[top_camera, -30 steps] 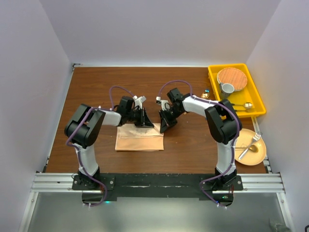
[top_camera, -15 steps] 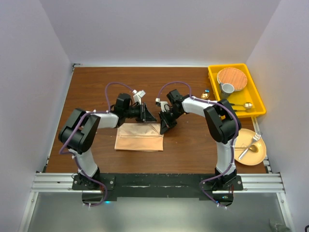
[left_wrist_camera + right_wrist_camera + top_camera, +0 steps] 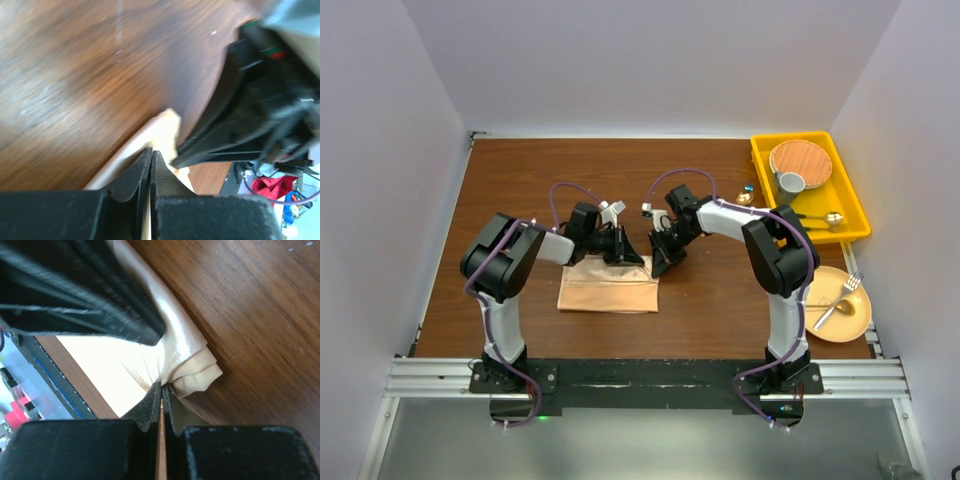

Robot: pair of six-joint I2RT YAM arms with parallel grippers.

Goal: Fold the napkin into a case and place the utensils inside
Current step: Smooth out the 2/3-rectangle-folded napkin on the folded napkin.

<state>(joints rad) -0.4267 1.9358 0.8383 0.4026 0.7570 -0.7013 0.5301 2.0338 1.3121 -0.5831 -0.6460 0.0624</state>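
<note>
The peach napkin [image 3: 608, 290] lies folded into a layered rectangle in the middle of the table. My left gripper [image 3: 628, 256] is at its far edge near the right corner. In the left wrist view that gripper [image 3: 151, 152] is shut on the pale cloth edge [image 3: 162, 132]. My right gripper [image 3: 658, 266] is at the far right corner. In its own view it [image 3: 162, 387] is shut on the napkin [image 3: 185, 355], which puckers at the tips. A silver fork [image 3: 842, 292] and a gold spoon [image 3: 825, 315] lie on a plate [image 3: 855, 325] at the right.
A yellow tray [image 3: 840, 185] at the back right holds a wood-toned plate [image 3: 800, 160] and a cup [image 3: 790, 183]. Another gold spoon [image 3: 825, 218] lies at the tray's near edge. A small gold and blue item [image 3: 748, 192] sits beside the tray.
The left arm swung out and its gripper drew back along the napkin's far edge, then returned toward the right corner. The right gripper has stayed at the corner.
</note>
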